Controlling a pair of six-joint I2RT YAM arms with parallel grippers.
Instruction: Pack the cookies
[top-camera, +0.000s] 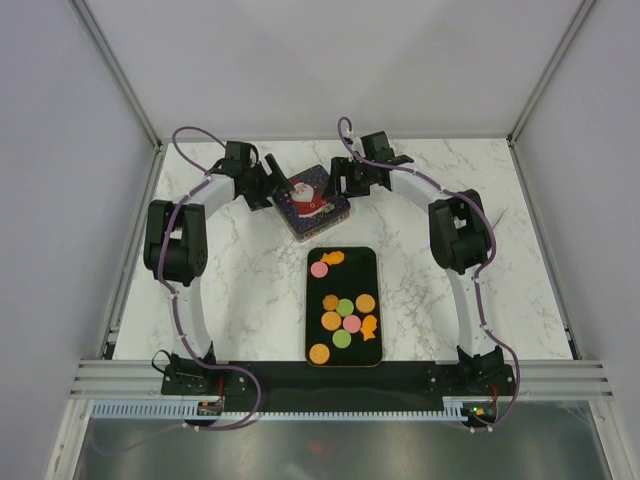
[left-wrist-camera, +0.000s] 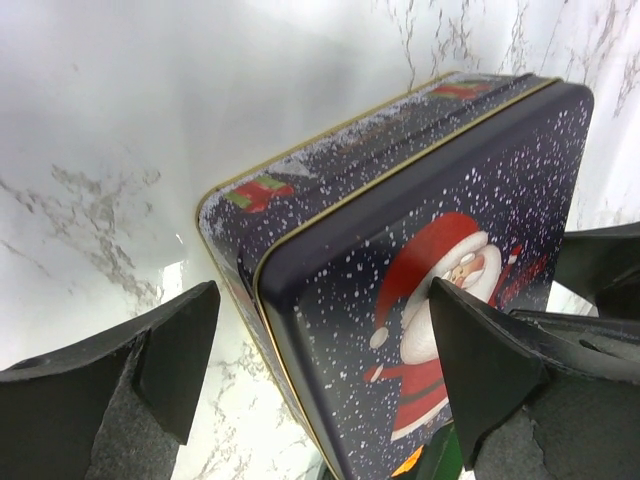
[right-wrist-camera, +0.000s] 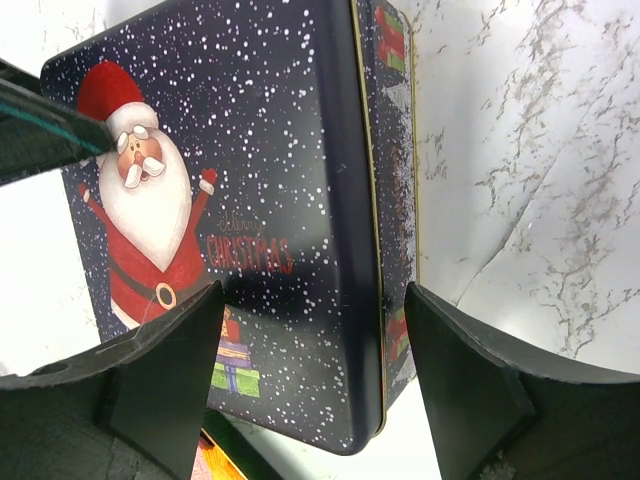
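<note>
Several round and fish-shaped cookies in orange, pink and green lie on a black tray at the table's middle. Just behind it sits a closed dark-blue Santa tin. My left gripper is open at the tin's left edge; in the left wrist view the gripper straddles the edge of the tin without touching it. My right gripper is open at the tin's right edge; in the right wrist view the gripper straddles the side of the tin.
The table is white marble with walls on three sides. The tray's far end nearly meets the tin's near corner. A sliver of the tray and a cookie shows below the tin in the right wrist view.
</note>
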